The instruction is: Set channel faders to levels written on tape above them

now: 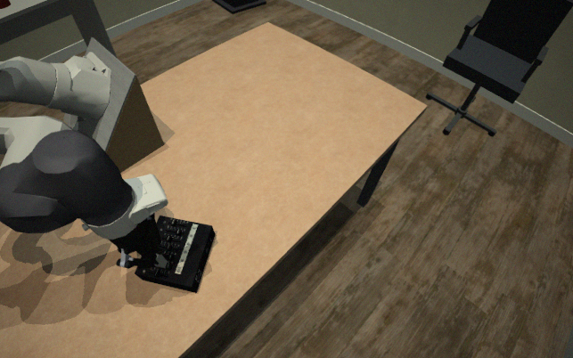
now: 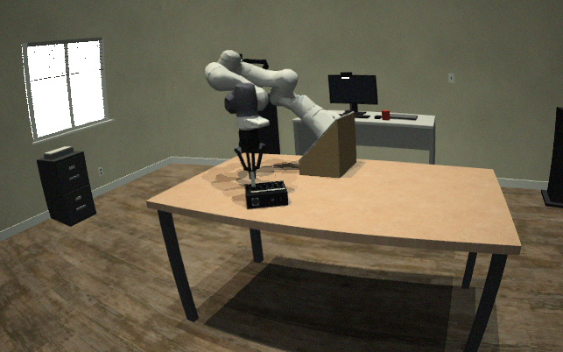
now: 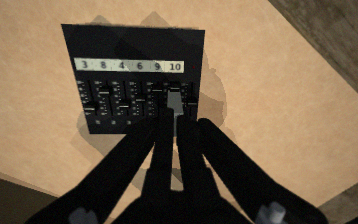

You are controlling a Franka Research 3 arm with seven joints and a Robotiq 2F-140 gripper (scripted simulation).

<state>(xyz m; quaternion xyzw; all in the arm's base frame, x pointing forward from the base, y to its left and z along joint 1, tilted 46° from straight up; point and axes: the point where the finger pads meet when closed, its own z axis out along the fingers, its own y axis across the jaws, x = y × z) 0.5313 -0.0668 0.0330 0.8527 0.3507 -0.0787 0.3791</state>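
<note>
The black lighting desk point(image 3: 135, 80) stands flat on the table, near its front edge. It also shows in the top and exterior views point(image 1: 177, 258) point(image 2: 267, 194). A pale tape strip point(image 3: 128, 65) reads 3, 8, 4, 6, 9, 10 above six channel faders. The master fader point(image 3: 192, 103) is at the far right, about midway along its slot. My gripper point(image 3: 173, 100) is shut with nothing between the fingers, and its tips press just below the cap of the fader under "10" point(image 3: 174, 89), which sits near the top of its slot. The gripper points straight down over the desk's end point(image 2: 252, 180).
A brown wedge-shaped block point(image 1: 124, 107) stands at the arm's base behind the desk. The table's front edge point(image 1: 253, 285) runs close to the desk. An office chair point(image 1: 498, 53) stands on the floor far off.
</note>
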